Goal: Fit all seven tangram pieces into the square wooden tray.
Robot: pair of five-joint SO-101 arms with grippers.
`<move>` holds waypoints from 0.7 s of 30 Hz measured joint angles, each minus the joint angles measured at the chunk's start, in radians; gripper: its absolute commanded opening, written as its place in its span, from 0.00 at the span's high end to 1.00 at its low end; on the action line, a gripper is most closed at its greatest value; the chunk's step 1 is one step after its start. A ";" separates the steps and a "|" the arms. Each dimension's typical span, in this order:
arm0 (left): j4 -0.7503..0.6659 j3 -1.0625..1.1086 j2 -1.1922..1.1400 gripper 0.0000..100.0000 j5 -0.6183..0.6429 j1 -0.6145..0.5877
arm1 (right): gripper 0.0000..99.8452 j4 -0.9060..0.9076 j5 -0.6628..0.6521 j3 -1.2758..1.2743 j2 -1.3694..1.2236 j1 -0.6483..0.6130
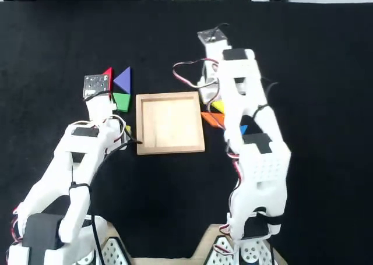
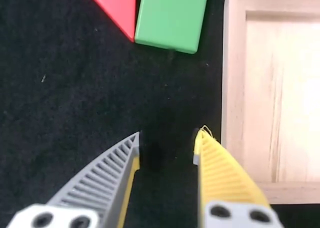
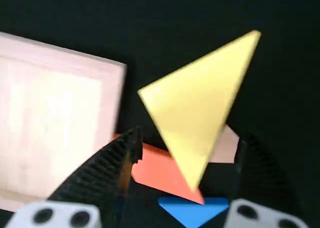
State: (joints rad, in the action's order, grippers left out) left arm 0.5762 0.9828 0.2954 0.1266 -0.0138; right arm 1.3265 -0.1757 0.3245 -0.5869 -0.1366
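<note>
The black table carried the square wooden tray near its centre, lying flat. To the tray's left lay the red piece, the purple triangle and the green piece, grouped closely. To its right were the yellow triangle, the orange piece and the blue piece. Whether the yellow triangle rested on the table could not be determined.

red triangle cut off, orange piece partly hidden
</note>
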 measured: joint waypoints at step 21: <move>0.000 0.000 0.000 0.82 0.000 0.000 | 0.75 -0.011 0.005 0.100 -0.149 -0.015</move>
State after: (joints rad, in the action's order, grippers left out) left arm 0.5762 0.9828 0.2954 0.1266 -0.0138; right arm 1.3157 -0.1711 0.4242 -0.7357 -0.1519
